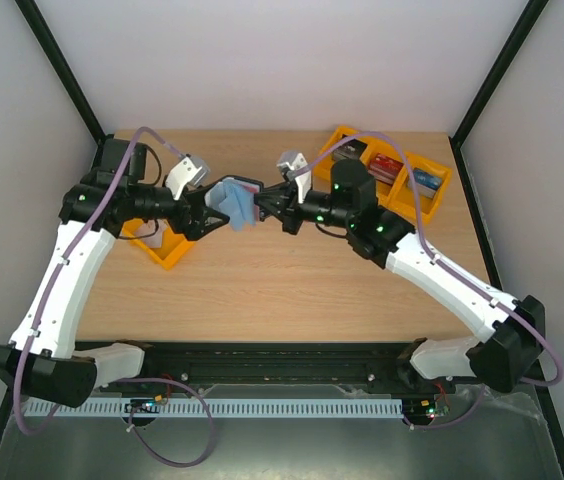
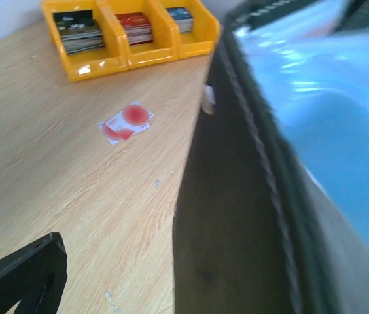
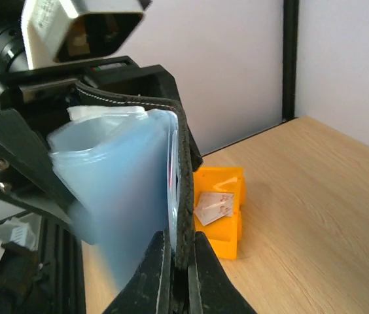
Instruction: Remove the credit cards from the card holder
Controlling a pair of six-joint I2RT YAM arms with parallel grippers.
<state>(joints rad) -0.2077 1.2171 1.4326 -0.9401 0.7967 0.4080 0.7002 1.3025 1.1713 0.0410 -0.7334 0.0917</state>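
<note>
Black folding card holder (image 1: 234, 200) with blue clear pockets, held aloft; right gripper (image 3: 182, 247) pinches its cover edge; left gripper (image 1: 204, 215) finger spread: wide open; pale red-blotched credit card (image 2: 127, 122) flat on wooden table (image 2: 53, 190)

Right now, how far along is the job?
Done: one credit card lies on the table; more seem to sit in the yellow tray. In hand: the right gripper pinches the open card holder, left gripper beside it. Left: a pale edge, maybe a card, shows inside.

Nothing legible here.
Pale thin card with red round blotches (image 2: 126, 122): no letters; printed card stacks (image 2: 80, 31) at eleven o'clock too blurred.
</note>
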